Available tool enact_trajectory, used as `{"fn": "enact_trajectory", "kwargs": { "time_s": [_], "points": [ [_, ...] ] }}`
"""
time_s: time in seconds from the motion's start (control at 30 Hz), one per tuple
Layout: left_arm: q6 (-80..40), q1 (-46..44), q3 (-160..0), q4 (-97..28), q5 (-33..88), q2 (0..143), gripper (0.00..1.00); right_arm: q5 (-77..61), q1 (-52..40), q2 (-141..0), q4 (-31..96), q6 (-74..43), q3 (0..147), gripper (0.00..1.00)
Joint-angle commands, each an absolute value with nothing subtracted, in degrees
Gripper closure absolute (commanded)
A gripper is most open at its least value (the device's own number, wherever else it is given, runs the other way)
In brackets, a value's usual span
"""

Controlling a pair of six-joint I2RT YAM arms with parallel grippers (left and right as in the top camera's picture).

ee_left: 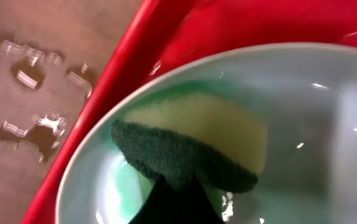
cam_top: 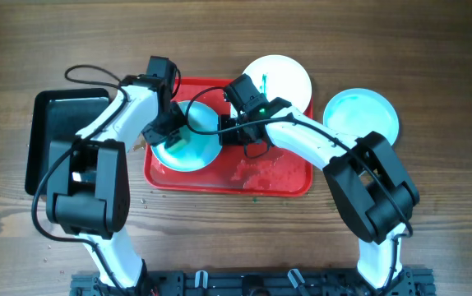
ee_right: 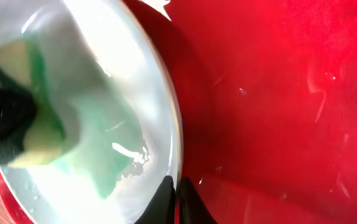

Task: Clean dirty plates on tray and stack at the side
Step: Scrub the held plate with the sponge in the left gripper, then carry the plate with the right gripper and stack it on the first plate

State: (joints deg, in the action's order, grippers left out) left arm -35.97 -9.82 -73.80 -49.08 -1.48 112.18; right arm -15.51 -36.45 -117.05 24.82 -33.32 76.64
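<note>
- Left claw (cam_top: 168, 134) is clamped on a sponge (ee_left: 191, 146), which is pressed into the wet plate (cam_top: 195, 156) on the red tray (cam_top: 285, 179). The left wrist view cuts off most of its fingers.
- Right claw (ee_right: 177, 202) is almost closed, nipping that plate's rim. Only the tips show.
- Second plate (cam_top: 281, 74), with a green streak, is at the tray's far edge. The arm hides any overlap.
- Third plate (cam_top: 361, 113) is on the tabletop (cam_top: 433, 66), right of the tray.
- Black tray (cam_top: 51, 123) is at left, partly under the arm.
</note>
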Motion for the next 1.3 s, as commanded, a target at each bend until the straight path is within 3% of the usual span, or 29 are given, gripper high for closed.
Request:
{"fn": "enact_trajectory", "kwargs": {
  "time_s": [0.0, 0.07, 0.17, 0.23, 0.37, 0.43, 0.53, 0.7, 0.73, 0.77, 0.83, 1.03, 1.1, 1.13, 1.27],
  "points": [
    [-16.88, -10.39, -72.20, -51.72, 20.71, 113.47, 0.96, -16.38, -36.51, -117.64, 24.86, -33.17, 77.71, 0.96],
    [2.85, -11.53, -72.20, -53.15, 34.72, 113.47, 0.96, -16.56, -36.49, -117.64, 24.86, -33.04, 77.71, 0.96],
    [9.23, -11.88, -72.20, -52.90, 33.76, 113.47, 0.96, -16.56, -36.49, -117.64, 24.91, -33.04, 77.71, 0.96],
    [4.38, -11.66, -72.20, -49.41, 23.73, 113.47, 0.96, -16.53, -36.49, -117.64, 24.86, -33.17, 77.71, 0.96],
    [-23.09, -11.35, -72.20, -42.76, -9.91, 113.47, 0.96, -16.34, -36.49, -117.67, 24.69, -33.15, 77.73, 0.96],
    [-29.65, -11.35, -72.23, -44.18, -16.97, 113.47, 0.96, -15.79, -36.49, -117.67, 24.56, -33.21, 77.71, 0.96],
    [-34.89, -11.35, -73.30, -50.94, -16.91, 112.33, 0.96, -14.55, -36.51, -117.67, 22.83, -33.21, 77.71, 0.96],
    [-32.16, -10.98, -83.57, -58.92, -13.28, 105.43, 0.96, -13.63, -36.51, -117.99, 21.69, -33.19, 77.71, 0.96],
    [-31.16, -10.66, -85.78, -60.34, -13.28, 103.98, 0.96, -13.67, -36.51, -118.32, 21.39, -33.21, 77.73, 0.93],
    [-29.82, -10.11, -87.50, -61.39, -12.78, 102.76, 0.96, -13.76, -36.51, -118.74, 20.82, -33.21, 77.71, 0.81],
    [-28.67, -8.43, -88.60, -61.98, -10.90, 101.08, 0.96, -14.22, -36.51, -119.13, 20.49, -33.26, 77.71, 0.76],
    [-28.73, -1.85, -88.29, -60.86, -9.41, 101.27, 0.96, -17.67, -37.21, -122.34, 18.90, -37.74, 77.73, 0.79],
    [-28.73, -1.58, -88.07, -60.90, -9.43, 101.27, 0.96, -17.63, -37.08, -122.54, 19.14, -38.59, 77.71, 0.94],
    [-28.73, -1.58, -87.96, -60.93, -9.43, 101.27, 0.96, -17.74, -37.01, -122.43, 19.44, -38.61, 77.73, 0.96],
    [-28.73, -1.58, -87.96, -61.01, -8.49, 101.27, 0.96, -18.98, -34.59, -117.69, 24.14, -36.01, 77.73, 0.96]
  ]
}}
